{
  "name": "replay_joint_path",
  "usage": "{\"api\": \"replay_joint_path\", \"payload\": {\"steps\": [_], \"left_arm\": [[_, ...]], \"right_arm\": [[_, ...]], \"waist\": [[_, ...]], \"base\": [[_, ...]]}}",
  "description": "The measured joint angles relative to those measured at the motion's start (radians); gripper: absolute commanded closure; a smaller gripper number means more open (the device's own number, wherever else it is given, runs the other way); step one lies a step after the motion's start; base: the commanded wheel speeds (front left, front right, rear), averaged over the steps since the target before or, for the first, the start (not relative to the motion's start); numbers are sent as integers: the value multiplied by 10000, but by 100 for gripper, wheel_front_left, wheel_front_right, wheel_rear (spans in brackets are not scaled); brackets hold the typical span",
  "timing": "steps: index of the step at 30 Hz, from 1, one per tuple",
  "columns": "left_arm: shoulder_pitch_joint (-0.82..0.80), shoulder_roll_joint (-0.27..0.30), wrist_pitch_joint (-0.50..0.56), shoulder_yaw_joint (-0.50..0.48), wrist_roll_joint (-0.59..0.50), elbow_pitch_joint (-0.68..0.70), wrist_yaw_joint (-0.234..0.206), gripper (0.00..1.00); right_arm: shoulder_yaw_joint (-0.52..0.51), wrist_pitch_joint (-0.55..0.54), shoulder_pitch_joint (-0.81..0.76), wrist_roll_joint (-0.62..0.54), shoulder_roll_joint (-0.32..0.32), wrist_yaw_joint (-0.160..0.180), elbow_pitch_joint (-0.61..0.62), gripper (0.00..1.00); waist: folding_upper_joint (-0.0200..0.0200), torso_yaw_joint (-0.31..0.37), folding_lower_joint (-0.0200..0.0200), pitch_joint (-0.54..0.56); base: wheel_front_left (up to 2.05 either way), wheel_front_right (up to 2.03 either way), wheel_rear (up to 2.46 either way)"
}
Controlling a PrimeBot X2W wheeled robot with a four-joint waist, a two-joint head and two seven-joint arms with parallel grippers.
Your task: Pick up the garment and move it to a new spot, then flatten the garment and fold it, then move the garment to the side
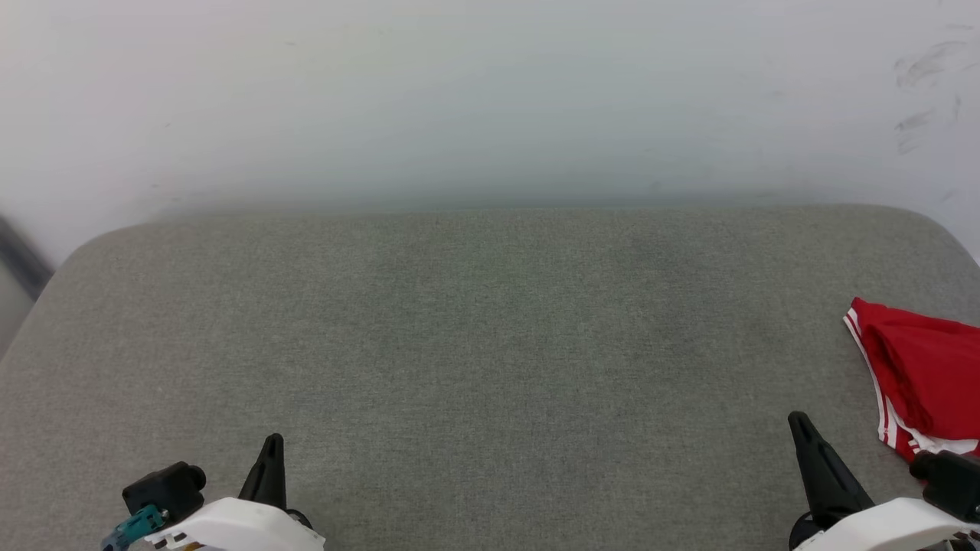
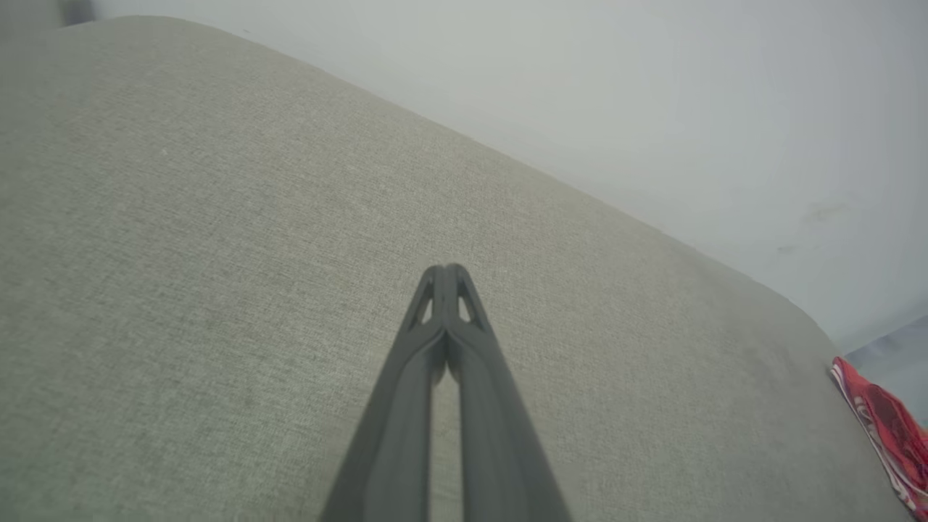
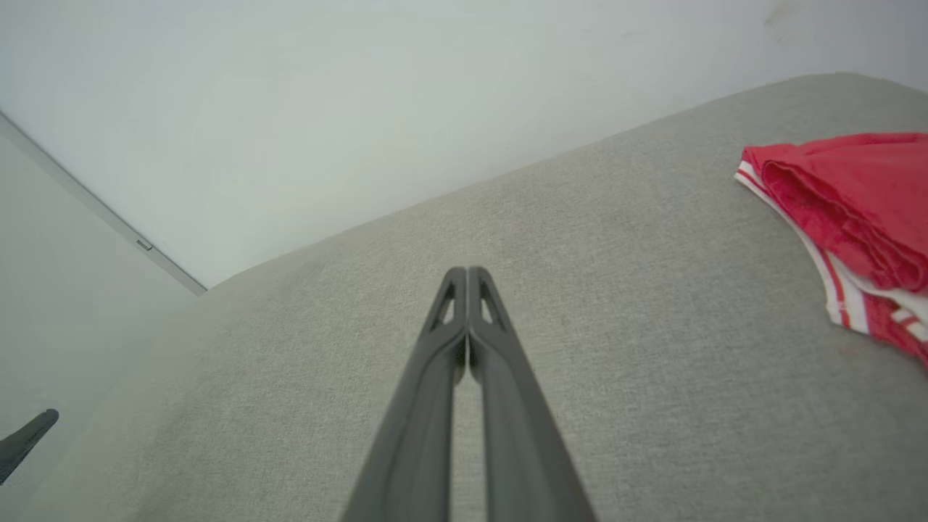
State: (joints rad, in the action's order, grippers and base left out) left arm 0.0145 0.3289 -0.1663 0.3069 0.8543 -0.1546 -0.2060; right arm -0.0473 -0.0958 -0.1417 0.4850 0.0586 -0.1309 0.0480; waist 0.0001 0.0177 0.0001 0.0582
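The garment [image 1: 926,375] lies folded on the grey padded bench [image 1: 490,344], its striped edge running near-to-far. The right end effector [image 1: 800,425], fingers together and empty, sits just left of the garment. The left end effector [image 1: 272,445], likewise closed, is well apart, so the right arm looks nearer.

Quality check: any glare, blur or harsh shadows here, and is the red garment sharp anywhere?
Head view: even, soft light, no glare or hard shadows on the grey fabric surface; the folded red jersey garment with white striped trim is cut by the right edge. Left wrist view: the garment is smeared at the frame edge. Right wrist view: it is clearest, slightly pale.
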Motion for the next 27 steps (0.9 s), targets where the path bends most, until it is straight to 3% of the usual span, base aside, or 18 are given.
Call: {"api": "replay_joint_path", "payload": {"steps": [27], "left_arm": [[-400,-934,945,-1432,2709,-345,1185,100]], "right_arm": [[-84,69,843,4086,59,2,-1028,100]], "waist": [[0,-45,0,-155]], "base": [[0,0,0]]}}
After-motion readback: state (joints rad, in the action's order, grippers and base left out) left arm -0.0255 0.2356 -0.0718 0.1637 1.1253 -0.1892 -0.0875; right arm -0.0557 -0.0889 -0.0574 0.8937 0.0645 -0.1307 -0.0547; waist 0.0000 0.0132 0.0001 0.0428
